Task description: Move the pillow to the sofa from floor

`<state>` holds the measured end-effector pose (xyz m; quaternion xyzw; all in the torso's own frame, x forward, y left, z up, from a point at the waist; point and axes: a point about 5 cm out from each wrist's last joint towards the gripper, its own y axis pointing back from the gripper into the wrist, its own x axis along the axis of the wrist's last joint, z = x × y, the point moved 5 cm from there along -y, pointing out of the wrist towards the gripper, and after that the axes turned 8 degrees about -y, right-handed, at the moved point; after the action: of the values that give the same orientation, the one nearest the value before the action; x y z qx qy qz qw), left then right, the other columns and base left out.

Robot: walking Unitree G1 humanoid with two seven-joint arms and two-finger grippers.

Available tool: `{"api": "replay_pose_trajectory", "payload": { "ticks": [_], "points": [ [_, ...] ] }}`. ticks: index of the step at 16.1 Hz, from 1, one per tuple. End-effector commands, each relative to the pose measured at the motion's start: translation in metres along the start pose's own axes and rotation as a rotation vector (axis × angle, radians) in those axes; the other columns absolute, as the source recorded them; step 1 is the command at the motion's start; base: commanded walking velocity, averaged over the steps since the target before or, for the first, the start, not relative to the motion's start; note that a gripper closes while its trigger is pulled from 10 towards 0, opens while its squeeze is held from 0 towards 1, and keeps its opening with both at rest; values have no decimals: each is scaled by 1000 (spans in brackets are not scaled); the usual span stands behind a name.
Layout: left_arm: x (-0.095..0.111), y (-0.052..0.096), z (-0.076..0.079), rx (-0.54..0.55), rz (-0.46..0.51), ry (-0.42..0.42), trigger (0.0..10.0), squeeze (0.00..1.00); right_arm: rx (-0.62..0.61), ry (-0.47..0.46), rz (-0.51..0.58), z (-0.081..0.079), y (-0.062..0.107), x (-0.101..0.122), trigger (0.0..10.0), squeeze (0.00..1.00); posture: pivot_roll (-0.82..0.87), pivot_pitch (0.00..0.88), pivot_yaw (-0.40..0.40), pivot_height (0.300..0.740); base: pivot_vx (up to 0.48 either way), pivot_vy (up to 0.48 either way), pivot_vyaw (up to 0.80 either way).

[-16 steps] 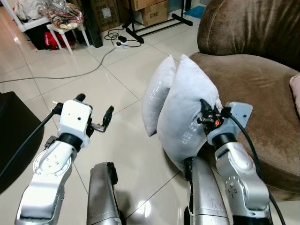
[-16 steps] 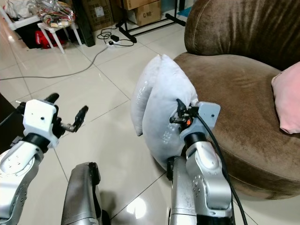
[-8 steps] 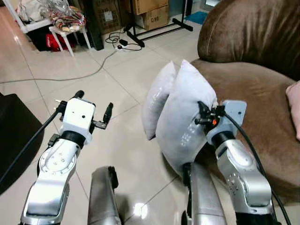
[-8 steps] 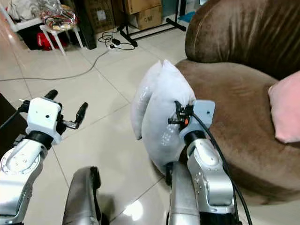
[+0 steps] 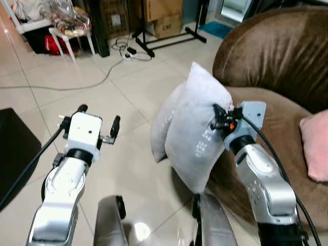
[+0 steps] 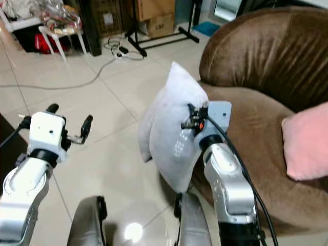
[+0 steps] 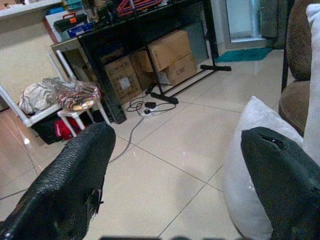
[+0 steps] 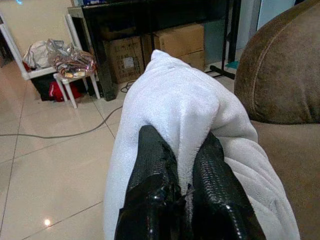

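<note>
Two silver metal arms with rounded joints; the left gripper [image 5: 98,123] has a white box-shaped housing, the right gripper [image 5: 219,115] a pale blue one, with textured black fingers [image 8: 150,165] and black cables

Two long black fingers [image 8: 155,175] of the right gripper [image 8: 182,172] pinch a fold of the soft white fleece pillow [image 8: 180,107]. Beside it rises the brown plush sofa [image 8: 277,75]. Beyond, glossy beige floor tiles [image 8: 45,165], brown cardboard boxes [image 8: 177,42] under a black table [image 8: 150,10].
</note>
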<state>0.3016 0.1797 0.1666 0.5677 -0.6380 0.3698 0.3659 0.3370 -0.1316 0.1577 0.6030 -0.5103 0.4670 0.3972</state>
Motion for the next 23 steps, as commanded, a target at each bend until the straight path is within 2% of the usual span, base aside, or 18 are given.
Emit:
{"api": "replay_pose_trajectory", "payload": {
  "ticks": [1, 3, 13, 23],
  "points": [
    [0, 0, 0, 10, -1, 10, 10000, 718, 7, 14, 48, -2, -3, 16, 10000, 0, -108, 0, -48, 618, 0, 0, 0],
    [1, -2, 3, -1, -2, 19, 10000, 659, -18, 9, 53, 3, -2, 17, 10000, 0, -116, 0, -39, 638, 0, 0, 0],
    [7, -9, 4, -23, 22, -10, 10000, 659, -87, -15, 55, 12, 3, 16, 10000, 0, -141, 0, -5, 740, 0, 0, 0],
    [10, -12, 3, -26, 32, -12, 10000, 663, -123, -30, 64, 18, 3, 18, 10000, 0, -143, 0, 3, 740, 0, 0, 0]
  ]
}}
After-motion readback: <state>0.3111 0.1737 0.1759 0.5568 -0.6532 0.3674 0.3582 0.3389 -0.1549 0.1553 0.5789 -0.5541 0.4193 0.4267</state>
